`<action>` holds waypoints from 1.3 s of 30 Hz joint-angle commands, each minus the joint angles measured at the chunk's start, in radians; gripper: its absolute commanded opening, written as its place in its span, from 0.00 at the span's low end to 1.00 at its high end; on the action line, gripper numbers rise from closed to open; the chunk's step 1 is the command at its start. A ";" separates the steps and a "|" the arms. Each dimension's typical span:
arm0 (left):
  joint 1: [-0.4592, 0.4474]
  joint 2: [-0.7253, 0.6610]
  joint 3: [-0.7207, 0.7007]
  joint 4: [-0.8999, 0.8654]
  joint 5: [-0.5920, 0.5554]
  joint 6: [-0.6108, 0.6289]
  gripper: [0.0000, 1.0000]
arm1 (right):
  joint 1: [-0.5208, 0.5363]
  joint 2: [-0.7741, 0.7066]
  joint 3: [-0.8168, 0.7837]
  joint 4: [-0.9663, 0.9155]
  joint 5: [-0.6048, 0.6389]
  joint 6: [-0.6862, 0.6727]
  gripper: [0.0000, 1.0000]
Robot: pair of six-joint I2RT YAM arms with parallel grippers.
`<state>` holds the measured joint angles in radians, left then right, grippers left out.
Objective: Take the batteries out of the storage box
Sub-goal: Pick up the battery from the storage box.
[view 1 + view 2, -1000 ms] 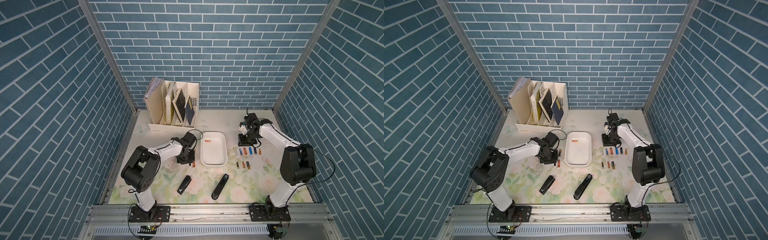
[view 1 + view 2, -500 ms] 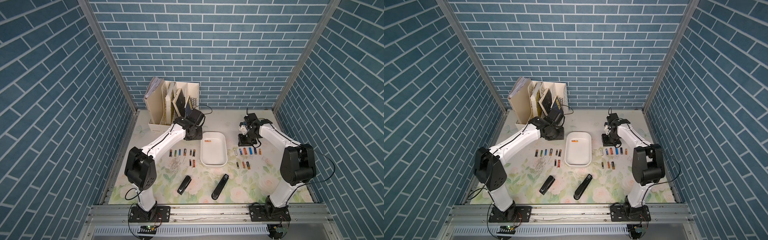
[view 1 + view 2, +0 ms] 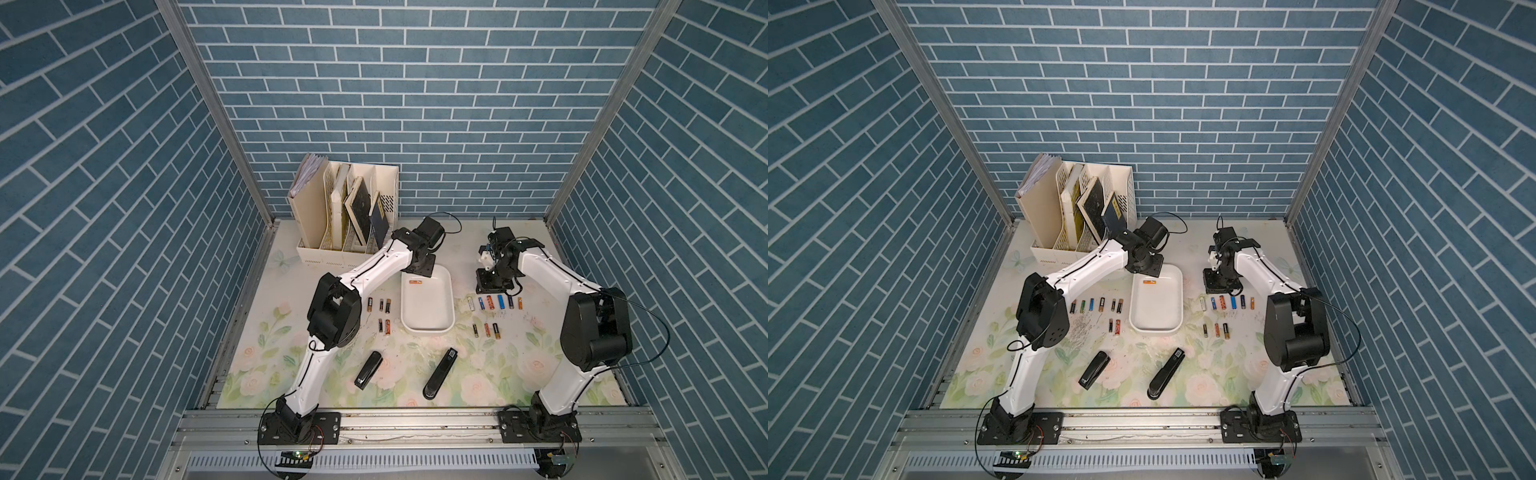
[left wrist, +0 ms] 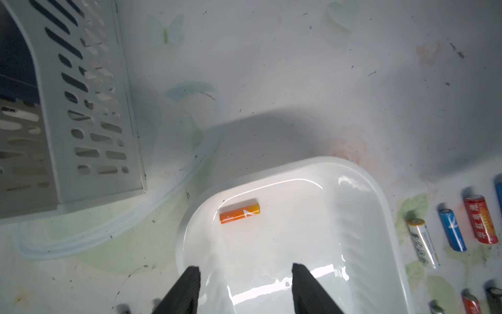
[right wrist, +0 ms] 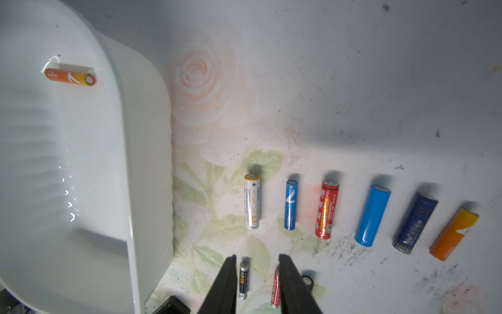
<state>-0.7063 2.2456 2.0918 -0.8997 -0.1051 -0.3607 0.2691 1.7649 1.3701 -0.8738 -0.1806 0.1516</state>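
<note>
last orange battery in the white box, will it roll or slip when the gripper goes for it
Likely to roll: the orange battery is a smooth cylinder lying on its side on the glossy floor of the storage box. The curved end wall nearby would probably stop it. It looks rigid, so the open left gripper can likely pinch it firmly.

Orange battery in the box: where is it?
In both top views the orange battery lies alone at the storage box's far end, close to the left claw.
</note>
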 commanded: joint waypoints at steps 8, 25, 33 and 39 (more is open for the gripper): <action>-0.005 0.093 0.060 0.038 0.015 0.097 0.61 | -0.002 -0.011 0.042 -0.045 -0.002 -0.008 0.30; -0.005 0.168 0.072 0.024 0.025 0.151 0.62 | -0.002 0.013 0.054 -0.054 -0.004 -0.017 0.30; -0.004 0.189 0.070 0.019 0.012 0.177 0.62 | -0.003 0.011 0.047 -0.052 -0.001 -0.018 0.30; -0.005 0.181 0.034 0.029 0.010 0.181 0.62 | -0.003 0.016 0.050 -0.053 -0.003 -0.018 0.30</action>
<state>-0.7074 2.4134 2.1559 -0.8577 -0.0849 -0.1928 0.2691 1.7657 1.4158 -0.9047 -0.1806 0.1513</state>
